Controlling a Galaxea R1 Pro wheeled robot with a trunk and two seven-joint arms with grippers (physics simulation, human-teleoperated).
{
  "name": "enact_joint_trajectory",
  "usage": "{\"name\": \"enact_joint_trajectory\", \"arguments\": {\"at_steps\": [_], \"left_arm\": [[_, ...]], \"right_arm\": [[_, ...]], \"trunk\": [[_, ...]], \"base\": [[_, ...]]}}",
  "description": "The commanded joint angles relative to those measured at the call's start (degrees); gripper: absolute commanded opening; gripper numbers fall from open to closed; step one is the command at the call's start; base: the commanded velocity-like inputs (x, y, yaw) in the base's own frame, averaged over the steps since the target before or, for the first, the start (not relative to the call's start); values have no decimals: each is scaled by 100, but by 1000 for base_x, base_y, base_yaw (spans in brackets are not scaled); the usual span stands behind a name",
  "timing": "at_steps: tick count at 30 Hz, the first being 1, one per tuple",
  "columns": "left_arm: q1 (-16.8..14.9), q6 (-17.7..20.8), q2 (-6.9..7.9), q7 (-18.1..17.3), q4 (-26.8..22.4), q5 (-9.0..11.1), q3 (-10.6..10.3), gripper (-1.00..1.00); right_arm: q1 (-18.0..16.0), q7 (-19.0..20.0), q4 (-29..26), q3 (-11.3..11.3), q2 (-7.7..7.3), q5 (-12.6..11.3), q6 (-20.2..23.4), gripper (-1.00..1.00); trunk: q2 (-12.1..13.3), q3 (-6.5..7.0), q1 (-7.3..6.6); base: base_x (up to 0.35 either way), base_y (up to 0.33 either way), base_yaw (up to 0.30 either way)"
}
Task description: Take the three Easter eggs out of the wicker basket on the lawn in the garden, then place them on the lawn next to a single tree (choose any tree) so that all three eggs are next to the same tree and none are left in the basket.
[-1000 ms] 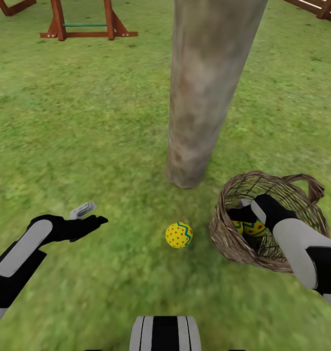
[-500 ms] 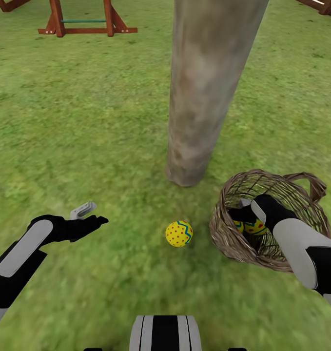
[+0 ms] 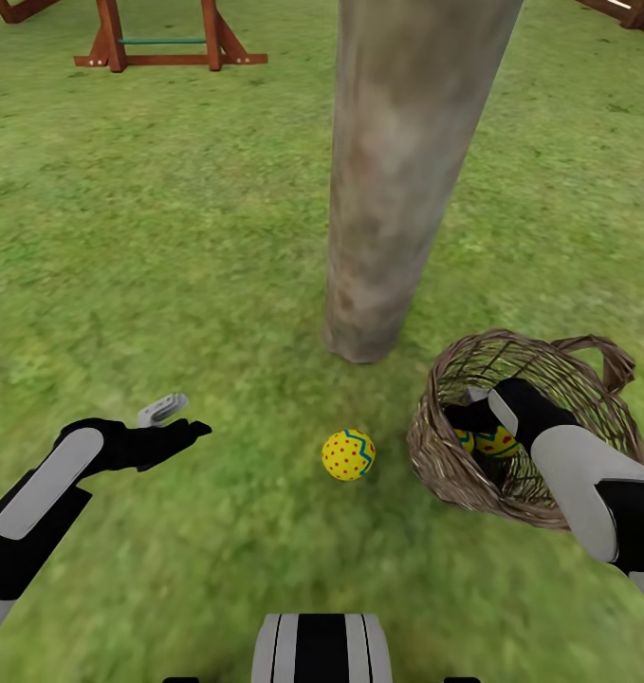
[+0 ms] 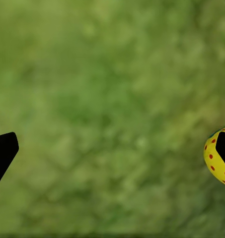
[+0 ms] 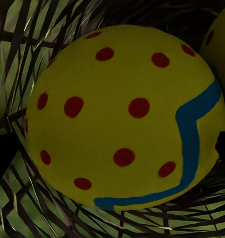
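While one Easter egg (image 3: 348, 455) lies beside the tree (image 3: 397, 180), the right gripper (image 3: 481, 417) reaches inside the wicker basket (image 3: 454, 465). Its jaws seem to flank a second egg (image 5: 124, 119), grip unclear. Left gripper (image 3: 174, 417) jaws apart.

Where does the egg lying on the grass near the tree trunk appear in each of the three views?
Head view: the egg on the lawn, low centre, between the left gripper and the wicker basket.
Left wrist view: same egg, at the edge, partly cut off.
Right wrist view: not in it.
Shared landmark: the lawn.
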Motion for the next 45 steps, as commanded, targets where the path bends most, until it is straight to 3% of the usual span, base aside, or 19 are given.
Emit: {"name": "enact_joint_trajectory", "arguments": {"at_steps": [1,16,20,26,29,37,38,45], "left_arm": [[-5,-3,4,52,-6,46,-9,100],[-5,-3,4,52,-6,38,-120,100],[-5,-3,4,52,-6,39,-127,100],[-5,-3,4,52,-6,46,-130,100],[-5,-3,4,52,-6,45,-135,100],[-5,6,4,52,-12,46,-131,100],[-5,6,4,52,-12,46,-131,100],[-5,8,10,34,-15,54,-137,100]], "right_arm": [[-1,1,-7,16,-4,-44,28,100],[-1,25,-15,22,-48,-26,21,100],[-1,25,-15,22,-48,-27,21,100],[-1,25,-16,22,-48,-29,21,100],[-1,25,-16,22,-48,-29,21,100],[-1,25,-7,22,-48,-29,25,100],[-1,25,-7,22,-48,-29,27,-100],[-1,25,-2,22,-48,-20,28,-100]], "trunk": [[-2,-4,-1],[-2,-4,-1],[-7,-92,9],[-7,-92,9],[-11,-159,17],[-11,-159,17],[-11,-159,17],[-11,-159,17]], "base": [[0,0,0],[0,0,0],[0,0,0],[0,0,0],[0,0,0],[0,0,0],[0,0,0],[0,0,0]]}}
